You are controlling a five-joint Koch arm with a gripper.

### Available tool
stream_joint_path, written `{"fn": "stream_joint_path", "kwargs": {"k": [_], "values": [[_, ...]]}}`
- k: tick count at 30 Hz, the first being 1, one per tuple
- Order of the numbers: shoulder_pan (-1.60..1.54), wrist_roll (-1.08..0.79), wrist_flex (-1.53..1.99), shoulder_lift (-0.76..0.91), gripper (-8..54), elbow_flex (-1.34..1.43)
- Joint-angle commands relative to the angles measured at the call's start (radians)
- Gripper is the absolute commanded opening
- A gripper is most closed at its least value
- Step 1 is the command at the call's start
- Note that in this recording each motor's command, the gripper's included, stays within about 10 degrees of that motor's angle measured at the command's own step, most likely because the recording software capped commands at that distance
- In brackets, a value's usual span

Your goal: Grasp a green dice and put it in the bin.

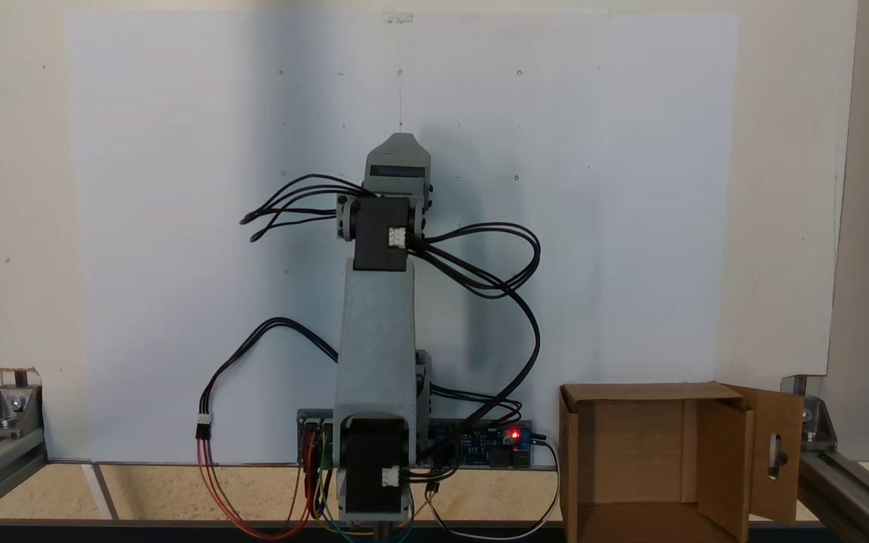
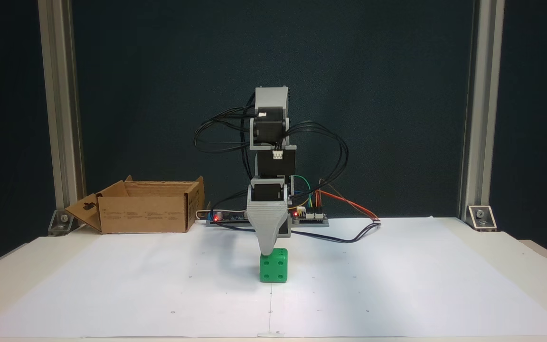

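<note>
The white sheet [image 2: 397, 285] is spread over the table. The cardboard bin [image 2: 145, 209] is seen open, nothing visible inside. The gripper [image 2: 268, 251] is lowered onto the green dice [image 2: 274, 270] mid-sheet; its opening cannot be told.

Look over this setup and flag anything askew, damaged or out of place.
Nothing stands out. The small bright green plastic dice sits squarely on the white paper sheet under the grey gripper. The brown cardboard bin stands upright, flaps open, beside the arm's base. Cables loop loosely without snagging.
</note>
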Motion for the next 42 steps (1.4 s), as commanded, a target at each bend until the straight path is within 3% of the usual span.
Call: {"fn": "stream_joint_path", "kwargs": {"k": [1, 42], "values": [[0.005, 0.041, -0.018, -0.008, 43.9, -0.020], [-0.009, 0.078, -0.107, -0.146, 41.3, -0.011]]}}
